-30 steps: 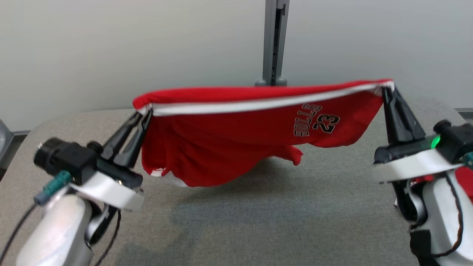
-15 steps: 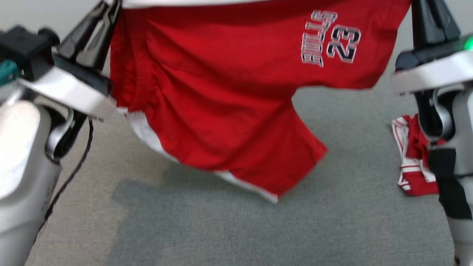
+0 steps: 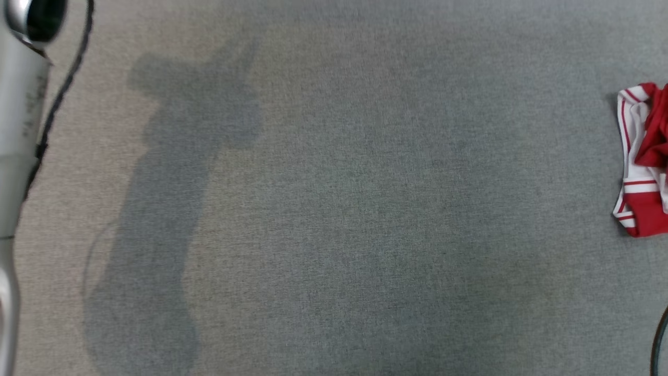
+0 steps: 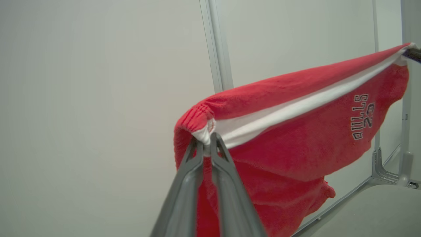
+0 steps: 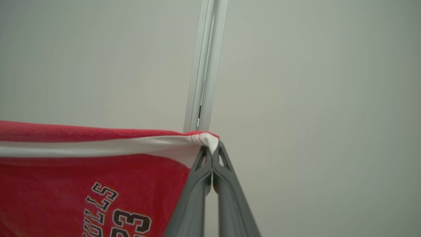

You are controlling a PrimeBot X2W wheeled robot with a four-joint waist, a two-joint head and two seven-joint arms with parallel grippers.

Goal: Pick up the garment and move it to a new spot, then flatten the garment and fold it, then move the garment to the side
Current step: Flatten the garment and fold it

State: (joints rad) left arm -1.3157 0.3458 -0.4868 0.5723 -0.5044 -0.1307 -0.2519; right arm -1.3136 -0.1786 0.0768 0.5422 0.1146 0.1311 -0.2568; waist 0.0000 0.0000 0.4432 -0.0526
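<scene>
While my left claw (image 4: 206, 142) pinches one end of the garment (image 4: 296, 158) at its waistband (image 4: 296, 107), both fingers (image 4: 185, 187) pressed together on the bunched white hem, my right claw (image 5: 212, 154) is clamped the same way on the opposite end. Between the two grips the garment hangs in the air. Its side edge is pulled into a nearly straight line, red with a white stripe. Below that line the red cloth sags loose and wrinkled, and the lettering (image 4: 361, 117) "BULLS 23" sits near the end my right claw holds. From my left wrist I see the dark tip of the right claw at the far corner of that edge. Behind the cloth stands a pale wall (image 4: 82, 98) with a grey upright post (image 4: 217, 49).

Looking down from my head, I see the grey counter (image 3: 391, 219), with a soft shadow (image 3: 172, 183) lying across its left part. My left forearm (image 3: 18, 120) runs along the left edge of that view, a black cable (image 3: 62, 89) beside it. At the right edge of the counter lies a crumpled striped cloth (image 3: 639, 162), red and white, well apart from the shadow.
</scene>
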